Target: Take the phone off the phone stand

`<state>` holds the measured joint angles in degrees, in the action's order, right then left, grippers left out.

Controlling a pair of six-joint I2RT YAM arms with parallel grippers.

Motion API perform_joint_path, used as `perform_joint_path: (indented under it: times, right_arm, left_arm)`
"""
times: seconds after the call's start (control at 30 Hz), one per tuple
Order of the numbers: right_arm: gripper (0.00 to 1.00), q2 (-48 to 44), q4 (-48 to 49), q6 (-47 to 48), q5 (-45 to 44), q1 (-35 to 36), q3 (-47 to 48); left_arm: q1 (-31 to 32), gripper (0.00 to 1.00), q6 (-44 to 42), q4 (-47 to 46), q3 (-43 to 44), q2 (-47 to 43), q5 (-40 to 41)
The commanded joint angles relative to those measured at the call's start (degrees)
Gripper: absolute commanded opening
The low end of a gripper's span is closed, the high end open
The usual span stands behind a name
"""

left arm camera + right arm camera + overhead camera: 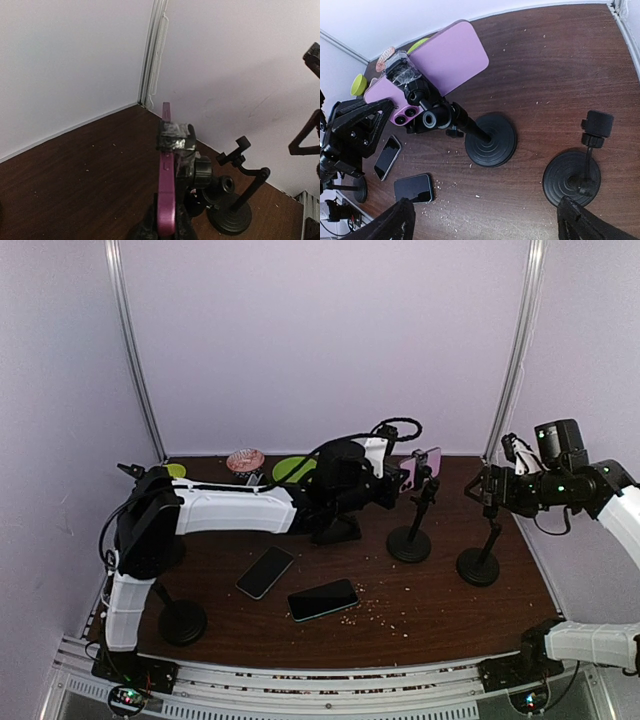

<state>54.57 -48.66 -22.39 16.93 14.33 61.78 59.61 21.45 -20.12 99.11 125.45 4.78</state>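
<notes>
A pink phone (425, 466) is clamped in a black phone stand (409, 542) at mid table. The right wrist view shows the phone's back (450, 57) and the taped clamp. My left gripper (404, 482) reaches in from the left. In the left wrist view its fingers (145, 227) press both sides of the phone's edge (166, 185), just below the clamp (176, 138). My right gripper (487, 486) hangs open and empty above an empty stand (478, 565), to the right of the phone. Its fingertips (402, 220) are far apart.
Two dark phones lie flat near the front, one (265, 572) to the left of the other (322, 600), with crumbs around them. Another black stand (182, 621) is at front left. A pink round object (245, 460) and green discs (292, 469) sit at the back.
</notes>
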Motion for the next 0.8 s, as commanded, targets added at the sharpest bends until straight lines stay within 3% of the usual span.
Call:
perform_joint_path:
  times: [0.0,0.27,0.77]
  right_arm:
    - [1.00,3.0,-2.4,1.7,0.7,4.4,3.1]
    - [0.98,7.7,-4.9,2.5,-4.7,12.6,6.2]
    - [0.64,10.9,-3.9,2.0,-9.0,17.5,5.7]
  left_arm:
    - [2.4,0.00,-2.6,-6.1,-4.0,-7.7,-7.8]
    - [5.1,0.00,-2.9,-5.8,-8.9,-11.4,-8.1]
    - [7.6,0.00,-6.3,-0.2,-6.6,-12.0,-8.9]
